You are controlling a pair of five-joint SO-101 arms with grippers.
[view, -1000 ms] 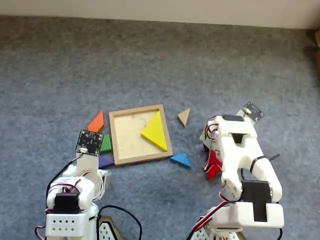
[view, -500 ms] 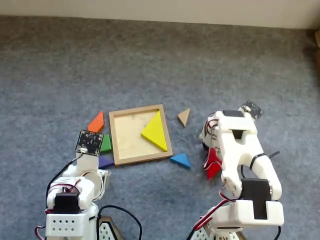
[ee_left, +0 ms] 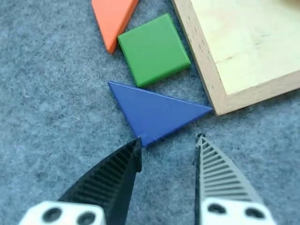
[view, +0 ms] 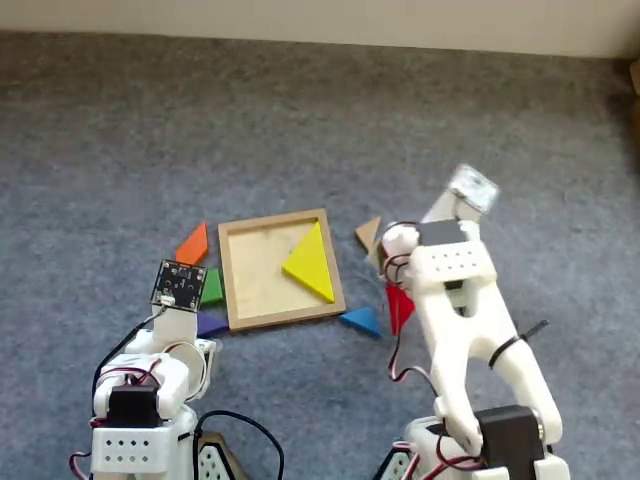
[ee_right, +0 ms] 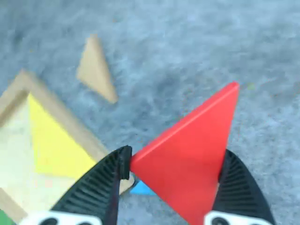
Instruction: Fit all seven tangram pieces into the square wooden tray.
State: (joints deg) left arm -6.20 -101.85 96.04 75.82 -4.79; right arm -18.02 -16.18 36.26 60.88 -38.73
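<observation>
Right tool [ee_right: 174, 158] grips the red triangle [ee_right: 190, 176].
Likely mid-carry beside the tray [view: 226, 280]; next, align it against the yellow triangle [view: 310, 262].

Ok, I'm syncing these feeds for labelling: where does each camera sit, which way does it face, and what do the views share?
High view: fixed overhead, looking down on the wooden tray; left arm and right arm show.
Left wrist view: on the left wrist, facing down past open left fingers at the dark blue triangle.
Right wrist view: on the right wrist, facing past right fingers shut on the red triangle.
Shared: yellow triangle, in high and right wrist views.
</observation>
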